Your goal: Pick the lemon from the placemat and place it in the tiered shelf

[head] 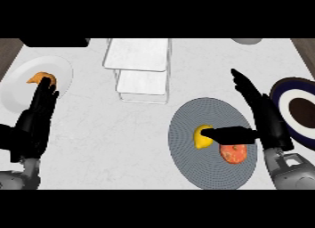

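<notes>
Right hand [268, 124]: open, fingers straight and pointing away from the robot along the right edge of the placemat [199, 113]. The thumb sticks out to the left across the mat, its tip at the right side of the lemon [199, 137]; contact appears likely but cannot be confirmed. Nothing is gripped.

The lemon lies on the mat, left of centre. A red-orange item [234, 154] lies just beside it, nearer the robot, below the thumb.

A dark-rimmed plate [283, 87] sits right of the hand.

The shelf [137, 55], white and tiered, stands at the far side of the table [107, 133], well apart from the lemon.

Left hand [35, 120]: open, fingers straight, tips over a white plate [15, 91] near an orange item [37, 78].
</notes>
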Tool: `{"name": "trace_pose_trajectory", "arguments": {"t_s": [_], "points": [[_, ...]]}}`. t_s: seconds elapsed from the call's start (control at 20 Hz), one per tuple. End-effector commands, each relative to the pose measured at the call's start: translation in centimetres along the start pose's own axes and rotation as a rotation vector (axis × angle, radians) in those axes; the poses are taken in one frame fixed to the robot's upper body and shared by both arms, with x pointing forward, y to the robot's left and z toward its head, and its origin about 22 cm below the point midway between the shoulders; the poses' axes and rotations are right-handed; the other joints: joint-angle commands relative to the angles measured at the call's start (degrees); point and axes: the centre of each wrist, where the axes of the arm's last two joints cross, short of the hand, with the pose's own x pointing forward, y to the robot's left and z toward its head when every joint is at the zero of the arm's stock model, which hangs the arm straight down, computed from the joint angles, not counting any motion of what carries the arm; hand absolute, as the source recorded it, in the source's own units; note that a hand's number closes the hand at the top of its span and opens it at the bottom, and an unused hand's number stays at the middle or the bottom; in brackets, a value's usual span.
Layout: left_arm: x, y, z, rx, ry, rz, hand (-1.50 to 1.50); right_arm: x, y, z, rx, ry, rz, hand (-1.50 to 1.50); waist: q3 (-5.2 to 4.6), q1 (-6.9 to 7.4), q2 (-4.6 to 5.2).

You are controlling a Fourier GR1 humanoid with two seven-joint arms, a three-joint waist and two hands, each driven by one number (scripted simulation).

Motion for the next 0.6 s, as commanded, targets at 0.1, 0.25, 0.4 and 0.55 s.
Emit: {"name": "trace_pose_trajectory", "arguments": {"t_s": [0.1,0.25,0.4,0.55], "points": [[-0.2,0.2,-0.4,-0.015,0.005,-0.006,0.00,3.0,0.7,0.0,0.072,0.157,0.467,-1.50,-0.25,1.00,0.10],[0.1,-1.0,0.2,-0.013,-0.014,-0.003,0.00,5.0,2.2,-0.6,0.072,0.252,0.623,-1.50,-0.07,1.64,0.15],[0.4,-0.9,0.5,-0.019,-0.005,0.009,0.00,6.8,4.5,-1.0,0.091,0.344,0.714,-1.50,0.09,1.78,0.24],[0.4,-1.4,0.5,-0.025,-0.001,-0.002,0.00,8.9,7.3,-2.0,0.081,0.391,0.707,-1.50,0.14,1.74,0.44]]}}
